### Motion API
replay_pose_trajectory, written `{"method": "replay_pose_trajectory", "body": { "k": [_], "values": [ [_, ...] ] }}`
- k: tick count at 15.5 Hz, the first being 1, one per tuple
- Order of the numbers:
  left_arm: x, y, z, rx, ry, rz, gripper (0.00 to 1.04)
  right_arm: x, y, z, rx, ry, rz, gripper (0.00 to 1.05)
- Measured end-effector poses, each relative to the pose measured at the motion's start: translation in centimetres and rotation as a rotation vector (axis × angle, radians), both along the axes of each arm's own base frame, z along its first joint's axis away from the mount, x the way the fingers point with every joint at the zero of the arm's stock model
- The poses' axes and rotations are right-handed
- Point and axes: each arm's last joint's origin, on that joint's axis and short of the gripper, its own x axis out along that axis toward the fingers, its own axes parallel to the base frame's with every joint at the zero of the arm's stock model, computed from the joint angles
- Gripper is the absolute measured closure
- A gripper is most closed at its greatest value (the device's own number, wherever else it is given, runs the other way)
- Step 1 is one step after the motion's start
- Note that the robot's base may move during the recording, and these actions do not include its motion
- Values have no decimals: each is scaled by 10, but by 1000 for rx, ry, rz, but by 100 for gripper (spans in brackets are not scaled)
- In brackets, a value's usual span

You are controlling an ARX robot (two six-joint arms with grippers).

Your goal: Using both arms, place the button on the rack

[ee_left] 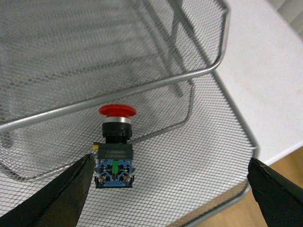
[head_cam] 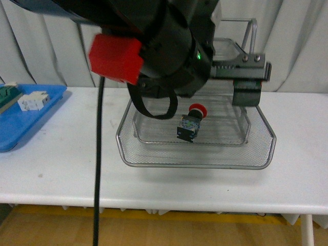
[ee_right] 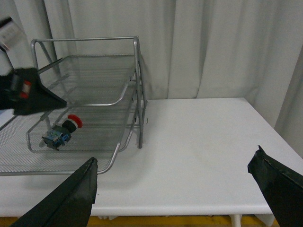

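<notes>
Button point(head_cam: 190, 123) lies on its side on the mesh of the rack point(head_cam: 261, 148), in the centre of the front view, with the red cap toward the back and the dark body toward us. It is below the top tier, and rests on the lower one. Nothing holds it. The left gripper point(ee_left: 170, 161) hangs over it with the jaws wide apart, and one finger point(ee_left: 57, 198) shows just beside the blue end of the body; we cannot tell if they touch. We judge the placing as nearly done, so the danger is in the leaving. If this finger brushes the body when the arm lifts, the button may roll on its round cap or slide on the mesh. The black loop point(head_cam: 154, 105) that hangs under the left arm point(head_cam: 169, 46) is low over the rack, and we think it may catch a rim and shake or drag the whole rack. This arm fills the upper middle of the front view, bent over the rack, with its red block point(head_cam: 115, 57) at upper left and the gripper reaching to the right. The right gripper point(ee_right: 175, 158) is also wide and holds nothing, out in front of the table's near edge, well apart from the button.
</notes>
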Motion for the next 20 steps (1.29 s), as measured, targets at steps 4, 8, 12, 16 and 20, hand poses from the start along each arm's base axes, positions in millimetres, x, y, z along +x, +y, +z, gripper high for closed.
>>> {"method": "replay_pose_trajectory", "body": {
  "k": [4, 8, 12, 16, 20],
  "values": [
    [-47, 55, 29, -78, -153, -8, 7, 0, 0, 0, 0, 0, 0, 7],
    [-63, 131, 16, -20, -444, 347, 23, 0, 0, 0, 0, -1, 1, 7],
    [-125, 225, 2, 5, -588, 549, 63, 0, 0, 0, 0, 0, 1, 7],
    [-191, 236, -15, -1, -598, 526, 103, 0, 0, 0, 0, 0, 0, 7],
    [-210, 237, -28, 4, -589, 529, 103, 0, 0, 0, 0, 0, 0, 7]
  ]
}}
